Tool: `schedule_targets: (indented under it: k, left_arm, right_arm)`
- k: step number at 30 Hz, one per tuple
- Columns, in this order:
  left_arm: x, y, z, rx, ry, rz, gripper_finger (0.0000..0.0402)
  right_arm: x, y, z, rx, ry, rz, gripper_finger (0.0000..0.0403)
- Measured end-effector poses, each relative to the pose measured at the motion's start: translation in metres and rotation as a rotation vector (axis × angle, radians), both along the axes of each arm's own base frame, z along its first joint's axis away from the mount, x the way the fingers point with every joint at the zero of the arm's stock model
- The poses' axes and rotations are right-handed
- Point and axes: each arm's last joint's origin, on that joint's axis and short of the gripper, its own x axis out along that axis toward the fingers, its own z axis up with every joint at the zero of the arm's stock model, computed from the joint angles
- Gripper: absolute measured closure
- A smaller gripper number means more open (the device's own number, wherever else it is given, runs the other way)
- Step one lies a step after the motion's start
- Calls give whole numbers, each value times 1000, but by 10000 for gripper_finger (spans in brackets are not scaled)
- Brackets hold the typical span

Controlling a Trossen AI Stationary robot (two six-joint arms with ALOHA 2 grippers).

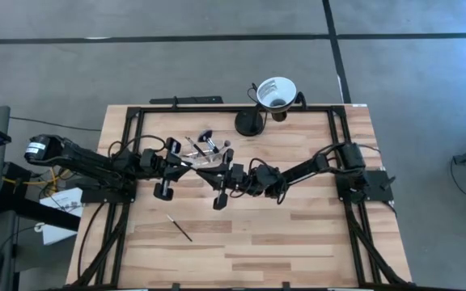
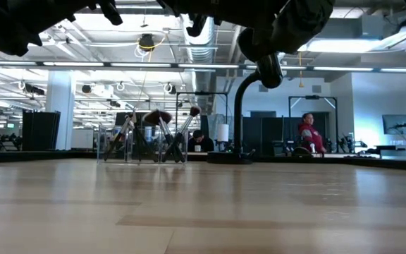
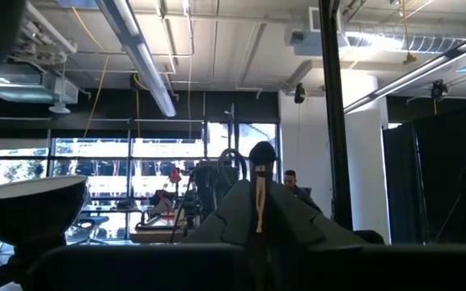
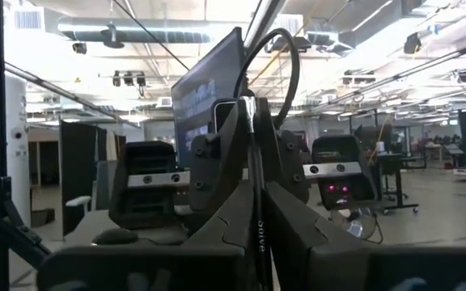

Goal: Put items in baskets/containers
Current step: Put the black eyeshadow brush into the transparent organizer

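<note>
Both arms meet near the middle of the tabletop (image 1: 298, 234), and each wrist view shows a thin makeup brush pinched between that arm's own fingers. In the left wrist view a pale-handled brush (image 3: 259, 202) with a dark rounded head stands upright between the left fingers, which are closed on it. In the right wrist view a dark brush handle (image 4: 255, 186) with small lettering runs up between the right fingers, also clamped tight.

From above, the left gripper (image 1: 186, 164) and the right gripper (image 1: 220, 179) face each other just beside the clear holder (image 1: 205, 149), where several brushes already lean at angles. The low view shows that clear holder (image 2: 143, 144) far back on the tabletop with at least 3 brushes fanned inside. Whether the 2 grippers hold the same brush or 1 each is hard to settle from these angles; it looks like a hand-over or regrasp.

1 loose brush (image 1: 179, 227) lies alone on the wood, well apart from the holder, toward the near edge. The desk lamp on its black stand sits at the far edge, not involved.

The step in hand seems to be carrying a gripped brush to the holder. The next move calls for tipping the brush upright over the holder's mouth, releasing it, then fetching the stray one.
</note>
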Motion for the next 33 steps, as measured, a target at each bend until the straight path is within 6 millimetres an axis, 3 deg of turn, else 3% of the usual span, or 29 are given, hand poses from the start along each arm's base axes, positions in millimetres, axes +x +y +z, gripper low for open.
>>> schedule_targets:
  k: [7, 13, 20, 26, 33]
  left_arm:
    - [0, 1, 0, -19, 0, 42, 386]
    - [2, 5, -3, -82, 42, 159, 384]
    - [2, 12, -14, -92, 220, 593, 385]
    - [-15, -2, -5, -158, 275, 836, 385]
    - [-36, -19, 1, -275, 444, 1126, 384]
  right_arm:
    - [1, -3, -5, 47, 51, -101, 329]
    - [5, -3, -27, 52, 286, -242, 273]
    - [-2, 14, -54, 19, 543, -417, 216]
    - [-6, 25, -55, -35, 565, -469, 199]
    - [-6, 25, -51, -27, 547, -467, 203]
